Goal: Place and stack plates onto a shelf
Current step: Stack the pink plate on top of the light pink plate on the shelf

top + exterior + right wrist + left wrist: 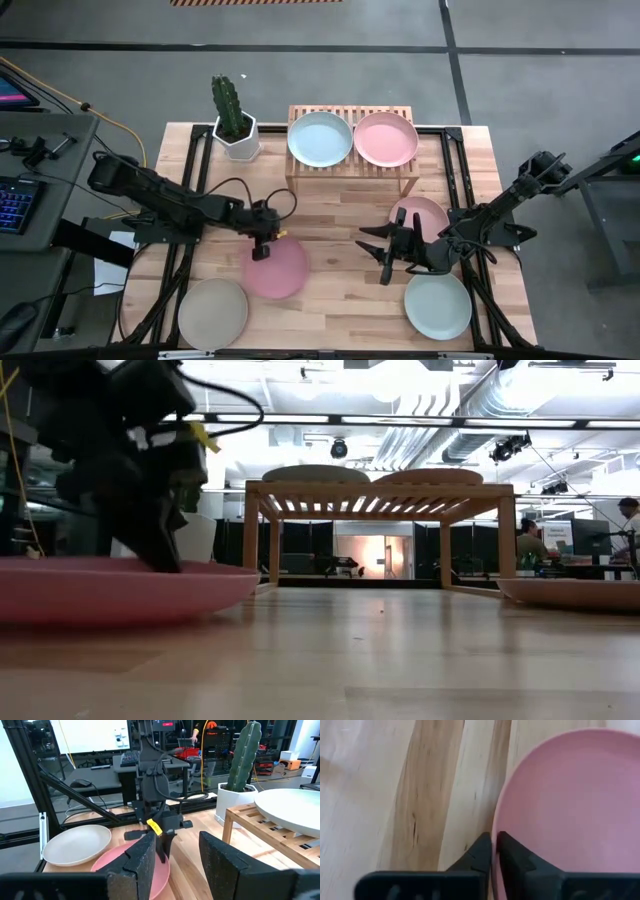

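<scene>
Two of six plates are up: the pale blue plate (320, 138) and a pink plate (386, 138) sit side by side on the shelf (352, 173), no stacks yet, so I judge the job about a third done. Four are left on the table (340, 300). My left gripper (262, 243) is down on the rim of the front pink plate (275, 268), fingers (481, 856) pinched nearly together with the rim between them, plate not lifted. The beige plate (212, 312) lies just beyond that one, away from the shelf. My right gripper (385, 251) hangs mid-table, jaws apart and empty, the third pink plate (425, 213) partly under its arm and the pale green plate (438, 305) just beside it, toward the front edge. Surface is pale butcher-block wood, uncluttered apart from a potted cactus (232, 118) beside the shelf. Beyond: open lab, desks with monitors, overhead ducting, a person (528, 540) seated far back.
</scene>
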Robot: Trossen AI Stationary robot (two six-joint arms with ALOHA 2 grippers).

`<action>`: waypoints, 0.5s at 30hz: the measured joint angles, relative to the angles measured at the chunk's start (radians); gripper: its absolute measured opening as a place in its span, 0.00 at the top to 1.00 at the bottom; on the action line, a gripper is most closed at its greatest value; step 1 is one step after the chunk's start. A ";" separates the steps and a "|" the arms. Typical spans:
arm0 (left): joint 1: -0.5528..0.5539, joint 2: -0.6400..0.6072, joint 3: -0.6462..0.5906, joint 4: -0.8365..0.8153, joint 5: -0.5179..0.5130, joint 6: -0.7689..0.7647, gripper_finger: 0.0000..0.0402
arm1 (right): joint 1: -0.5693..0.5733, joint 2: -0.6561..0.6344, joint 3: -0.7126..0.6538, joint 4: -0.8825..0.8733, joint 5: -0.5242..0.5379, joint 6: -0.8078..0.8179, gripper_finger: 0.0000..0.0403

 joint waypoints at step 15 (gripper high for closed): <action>0.026 -0.100 0.626 -0.467 -0.058 -0.024 1.00 | 0.023 -0.026 0.001 0.074 0.001 -0.084 0.65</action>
